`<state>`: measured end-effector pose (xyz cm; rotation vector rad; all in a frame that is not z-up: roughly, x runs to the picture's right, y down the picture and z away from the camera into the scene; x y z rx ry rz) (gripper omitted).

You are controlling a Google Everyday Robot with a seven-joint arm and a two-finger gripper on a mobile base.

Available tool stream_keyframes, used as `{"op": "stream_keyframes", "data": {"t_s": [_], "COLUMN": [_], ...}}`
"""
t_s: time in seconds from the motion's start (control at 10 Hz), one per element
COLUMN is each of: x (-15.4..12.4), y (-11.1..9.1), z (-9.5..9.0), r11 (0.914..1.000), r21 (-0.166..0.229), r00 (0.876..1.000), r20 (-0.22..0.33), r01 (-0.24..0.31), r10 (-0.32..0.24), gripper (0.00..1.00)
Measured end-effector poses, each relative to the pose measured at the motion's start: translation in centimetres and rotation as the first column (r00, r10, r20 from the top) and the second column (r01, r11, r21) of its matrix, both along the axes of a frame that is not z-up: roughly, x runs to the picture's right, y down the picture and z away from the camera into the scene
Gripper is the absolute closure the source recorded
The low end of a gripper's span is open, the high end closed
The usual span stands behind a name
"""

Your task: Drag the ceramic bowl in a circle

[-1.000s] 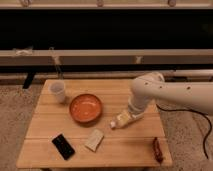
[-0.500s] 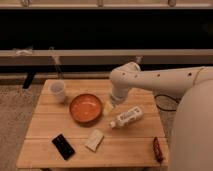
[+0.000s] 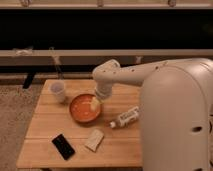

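Note:
The ceramic bowl (image 3: 83,109) is round, shallow and glossy orange. It sits on the wooden table (image 3: 45,130), left of centre. My gripper (image 3: 96,103) reaches down from the white arm (image 3: 125,77) above the bowl's right rim. Its tip is still above the rim. The arm's bulk fills the right side of the view.
A small white cup (image 3: 58,91) stands just left of the bowl. A white bottle (image 3: 126,117) lies on its side right of the bowl. A pale packet (image 3: 94,139) and a black phone (image 3: 63,146) lie near the front edge. A rail and dark wall run behind.
The arm has swung left across the table. The gripper moved from over the lying bottle to above the bowl's right rim. The bowl, cup, bottle, packet and phone have stayed put.

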<state>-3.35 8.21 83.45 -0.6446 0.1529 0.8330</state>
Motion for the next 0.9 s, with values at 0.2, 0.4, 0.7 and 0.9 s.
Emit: {"op": "stream_keyframes", "data": {"t_s": [0.2, 0.4, 0.7, 0.9], "x": [-1.2, -1.7, -0.8, 0.0], "y": [0.7, 1.7, 2.7, 3.0], "z": [2.1, 4.2, 6.2, 6.7], "r11": [1.0000, 0.9998, 0.9992, 0.9984], "r21": [-0.003, -0.003, -0.017, -0.026], "r00": [1.000, 0.997, 0.987, 0.982], "r20": [-0.024, -0.072, -0.153, -0.183], "r01": [0.004, 0.018, 0.037, 0.051], "r10": [-0.004, -0.018, -0.039, -0.055], "gripper": [0.20, 0.21, 0.48, 0.66]}}
